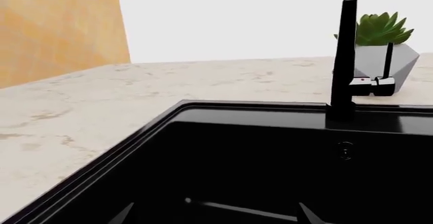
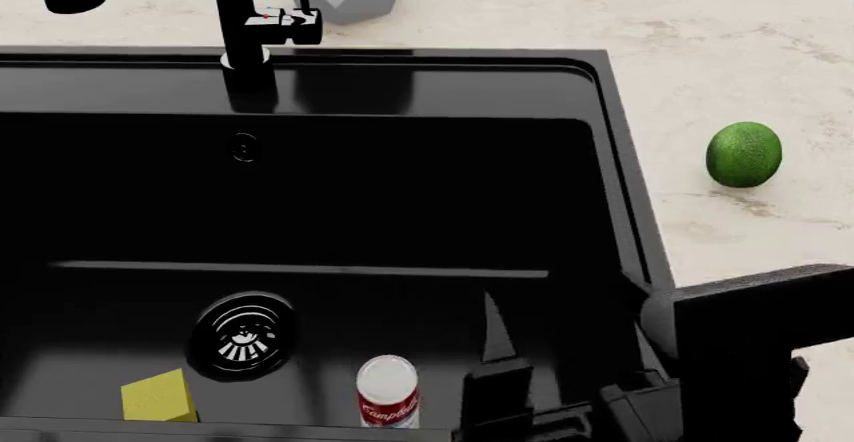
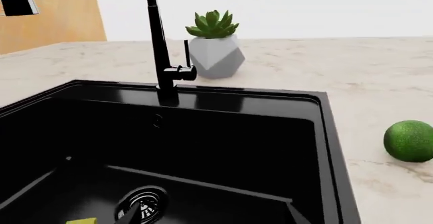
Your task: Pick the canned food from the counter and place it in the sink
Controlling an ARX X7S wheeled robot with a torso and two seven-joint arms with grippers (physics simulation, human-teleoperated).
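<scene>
The canned food (image 2: pixel 387 394), red label with a silver-white top, stands upright on the floor of the black sink (image 2: pixel 400 72), right of the round drain (image 2: pixel 243 334). My right gripper (image 2: pixel 561 304) is open and empty. It hangs above the basin just right of the can, not touching it. In the right wrist view the drain shows at the bottom edge, and the can is out of view. My left gripper (image 1: pixel 216 219) is open and empty over the sink's left part (image 1: pixel 203 133). The counter (image 2: pixel 747 42) surrounds the sink.
A yellow sponge (image 2: pixel 158 398) lies left of the drain. A black faucet (image 2: pixel 238 32) rises at the sink's back rim. A potted succulent (image 3: pixel 215 49) stands behind it. A green round fruit (image 2: pixel 743 154) lies on the counter right of the sink.
</scene>
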